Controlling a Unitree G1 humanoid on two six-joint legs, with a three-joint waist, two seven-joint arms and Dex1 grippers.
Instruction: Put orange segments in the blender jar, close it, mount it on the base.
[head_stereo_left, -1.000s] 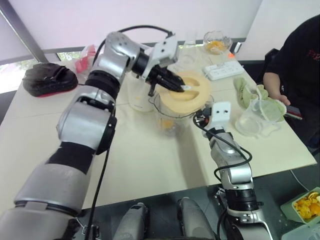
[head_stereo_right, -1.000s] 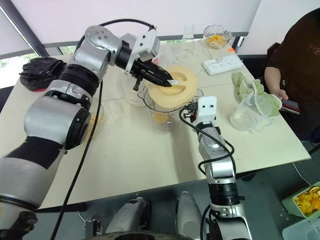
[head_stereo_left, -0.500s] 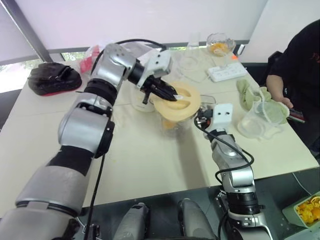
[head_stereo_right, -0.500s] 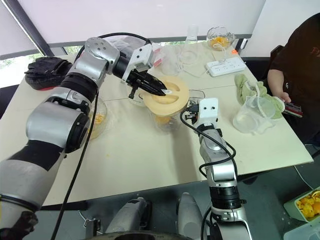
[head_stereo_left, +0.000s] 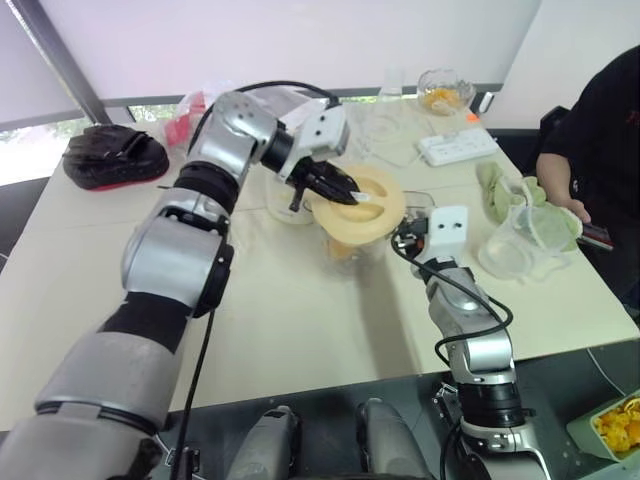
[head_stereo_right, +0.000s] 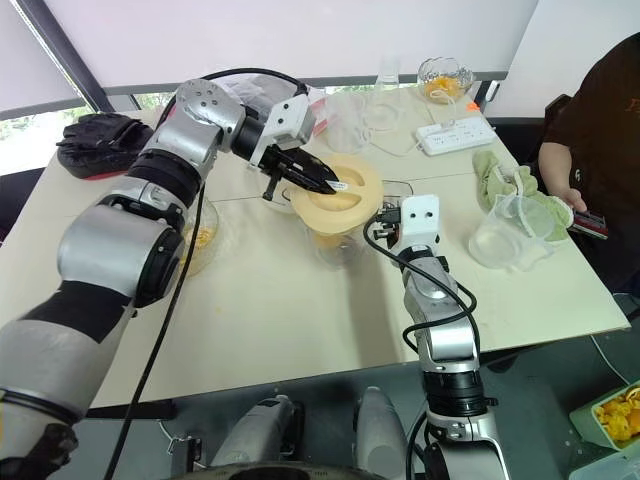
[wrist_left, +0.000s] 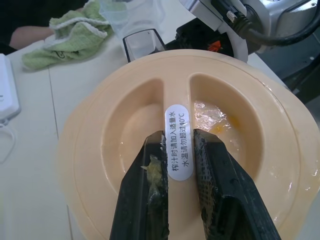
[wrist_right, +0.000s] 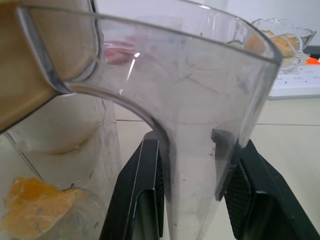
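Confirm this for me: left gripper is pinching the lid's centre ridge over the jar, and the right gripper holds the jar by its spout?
Not the spout: the right gripper is shut on the blender jar by its handle, as the right wrist view shows. The left gripper does pinch the lid's ridge.

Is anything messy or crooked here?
Yes. The beige lid sits tilted on the blender jar, not flat yet. The left gripper pinches the lid's ridge, and orange pulp is smeared on one finger.

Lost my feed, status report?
Left gripper shut on lid over blender jar. Right gripper shut on jar handle. Nothing in the way.
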